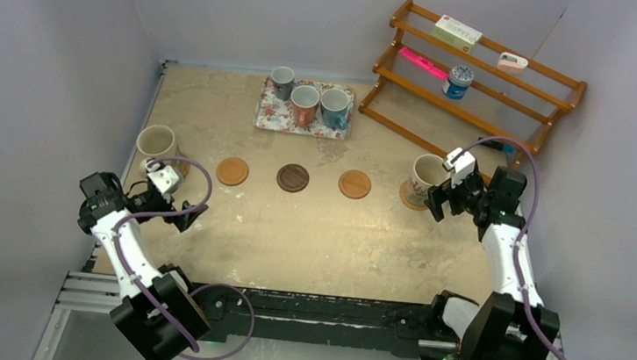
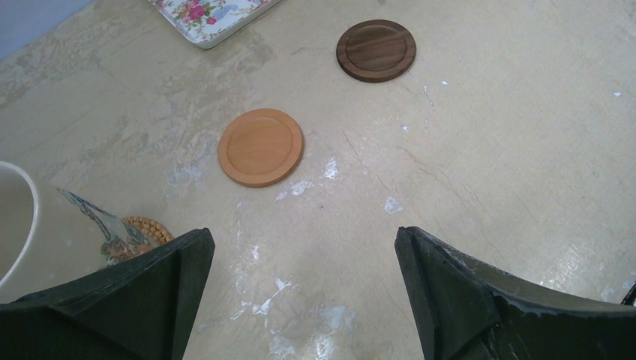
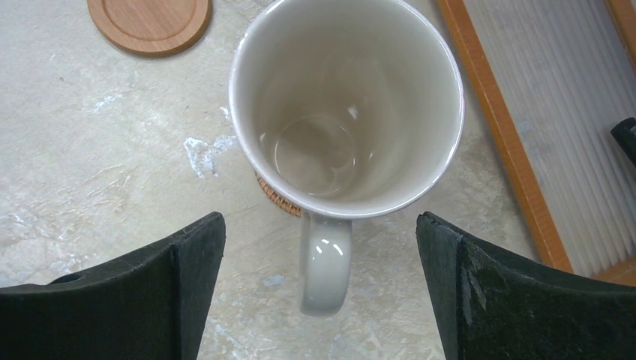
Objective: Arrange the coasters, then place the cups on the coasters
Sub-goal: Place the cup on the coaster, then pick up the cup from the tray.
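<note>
Three bare coasters lie in a row: orange (image 1: pixel 232 171), dark brown (image 1: pixel 292 177) and orange (image 1: pixel 354 183). A cream cup (image 1: pixel 428 175) stands upright on a woven coaster (image 3: pixel 281 199) at the right. My right gripper (image 3: pixel 319 221) is open, with the cup's handle (image 3: pixel 326 262) loose between its fingers. Another cream cup (image 1: pixel 157 142) stands on a woven coaster (image 2: pixel 146 229) at the left. Beside it my left gripper (image 2: pixel 304 247) is open over bare table. Grey-blue (image 1: pixel 282 78), reddish-orange (image 1: pixel 304 101) and light blue (image 1: pixel 335 104) cups stand on the floral tray (image 1: pixel 264 115).
A wooden rack (image 1: pixel 483 81) leans at the back right, close behind the right cup, holding a blue-and-white tin (image 1: pixel 458 81) and small boxes. Grey walls close in the table on the left, back and right.
</note>
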Robot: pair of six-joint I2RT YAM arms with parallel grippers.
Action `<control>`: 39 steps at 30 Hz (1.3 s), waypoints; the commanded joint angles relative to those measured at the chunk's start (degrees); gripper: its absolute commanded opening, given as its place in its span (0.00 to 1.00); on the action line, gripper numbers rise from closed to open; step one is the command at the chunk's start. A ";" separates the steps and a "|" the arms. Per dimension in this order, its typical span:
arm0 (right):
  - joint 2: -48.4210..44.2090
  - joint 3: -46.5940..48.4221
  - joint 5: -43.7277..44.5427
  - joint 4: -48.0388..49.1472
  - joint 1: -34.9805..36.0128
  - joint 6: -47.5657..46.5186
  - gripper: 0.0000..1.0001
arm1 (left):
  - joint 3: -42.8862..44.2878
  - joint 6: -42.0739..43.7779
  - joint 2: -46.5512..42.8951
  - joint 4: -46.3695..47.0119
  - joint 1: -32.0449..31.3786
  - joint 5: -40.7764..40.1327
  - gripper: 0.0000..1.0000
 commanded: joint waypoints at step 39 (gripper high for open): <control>-22.38 6.37 -0.76 -23.93 -0.16 0.64 0.99 | 15.84 -40.33 7.22 26.78 -22.17 -33.57 1.00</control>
